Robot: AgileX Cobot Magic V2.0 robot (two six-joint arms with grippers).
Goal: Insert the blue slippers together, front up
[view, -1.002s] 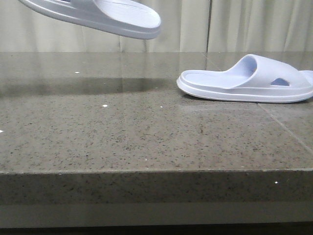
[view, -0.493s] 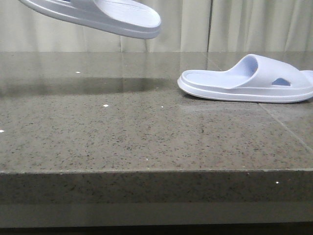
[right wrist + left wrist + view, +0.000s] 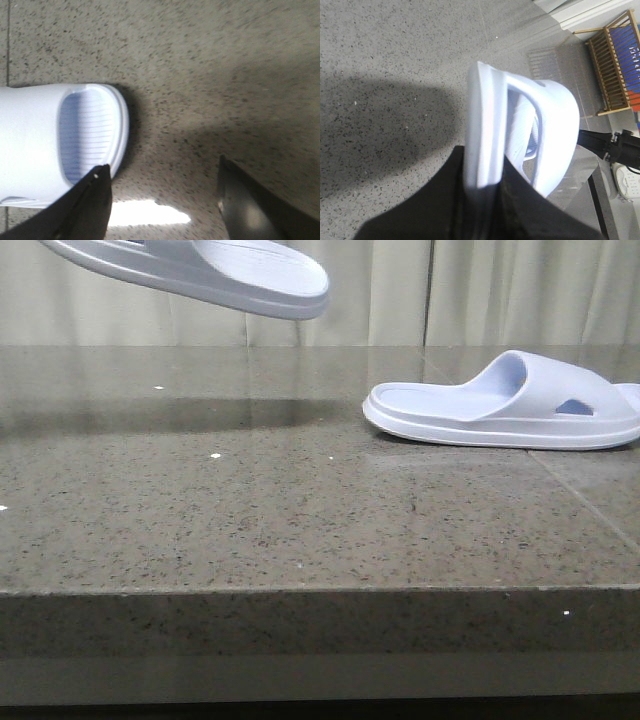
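Observation:
One pale lavender-blue slipper [image 3: 210,275] hangs in the air at the top left of the front view, tilted, its heel end pointing right. In the left wrist view my left gripper [image 3: 485,187] is shut on the sole edge of this slipper [image 3: 485,135], which stands on edge with its strap [image 3: 560,125] to one side. The other blue slipper [image 3: 505,405] lies flat on the stone table at the right. My right gripper [image 3: 162,167] is open and empty above the table, one finger [image 3: 90,205] over the toe end of that slipper [image 3: 60,140]. Neither gripper shows in the front view.
The speckled grey stone table [image 3: 300,500] has a front edge low in the front view. Pale curtains [image 3: 500,290] hang behind it. A wooden slatted crib [image 3: 615,60] stands on the floor beyond the table's edge in the left wrist view.

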